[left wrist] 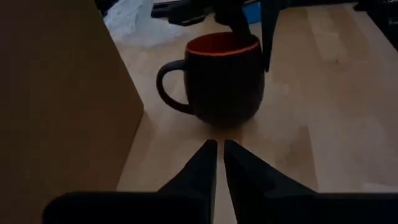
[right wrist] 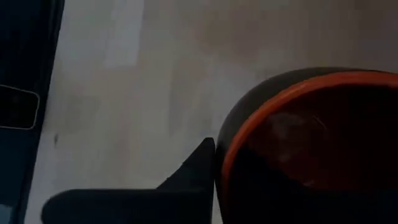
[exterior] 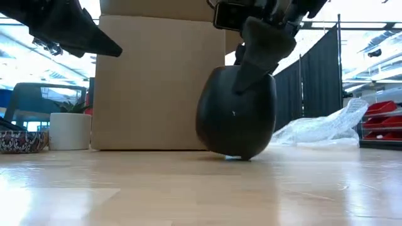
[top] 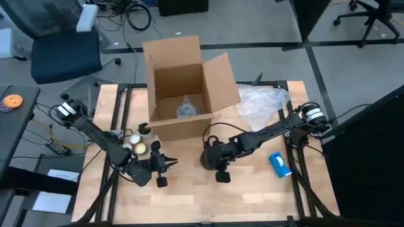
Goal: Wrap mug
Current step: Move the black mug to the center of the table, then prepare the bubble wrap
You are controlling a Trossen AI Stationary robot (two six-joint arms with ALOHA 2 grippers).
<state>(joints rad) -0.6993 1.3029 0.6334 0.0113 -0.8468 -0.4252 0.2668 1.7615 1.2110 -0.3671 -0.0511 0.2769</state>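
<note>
The mug is dark outside and orange inside. It sits on the wooden table in front of the open cardboard box, its handle toward the box. My right gripper comes in from the table's right and is shut on the mug's rim. My left gripper hovers a short way to the mug's left, fingers shut and pointing at it, touching nothing. In the low view the mug leans a little. My right gripper holds the mug by its rim on the side away from the handle, one finger outside the wall and the other inside the hollow. The fingers come slanting down from above and the right. The mug leans slightly, its bottom at the table top.
Crumpled bubble wrap lies at the back right beside the box. A blue roll lies near the right edge. A white plant pot and a patterned bowl stand left of the box. Bare wood stretches along the near edge.
</note>
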